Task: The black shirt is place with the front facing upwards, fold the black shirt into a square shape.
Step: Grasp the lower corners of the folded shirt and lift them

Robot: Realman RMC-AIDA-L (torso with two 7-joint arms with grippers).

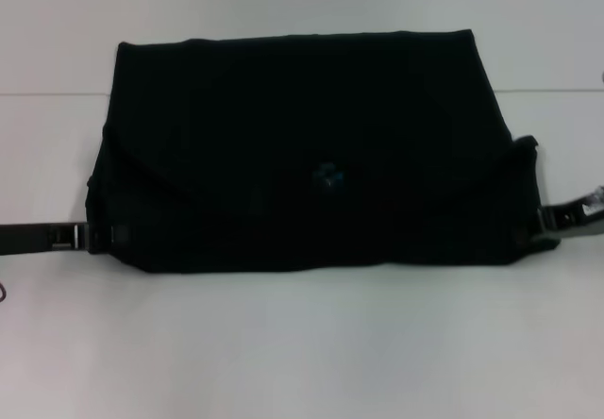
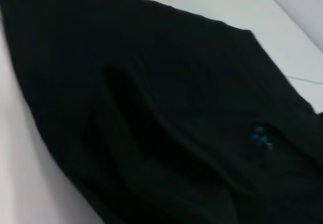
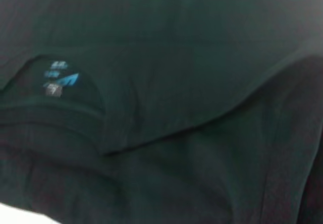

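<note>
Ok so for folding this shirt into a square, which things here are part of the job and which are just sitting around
Part of the job:
- black shirt, partly folded, blue neck label showing
- left end effector at the shirt's left edge
- right end effector at its right edge

Just there:
- white table beneath; nothing else lies about

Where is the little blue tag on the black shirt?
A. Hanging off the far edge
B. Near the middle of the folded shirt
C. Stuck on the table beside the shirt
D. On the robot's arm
B. In the head view the small blue tag sits near the middle of the folded black shirt, with dark cloth all around it, not on the white table.
</note>
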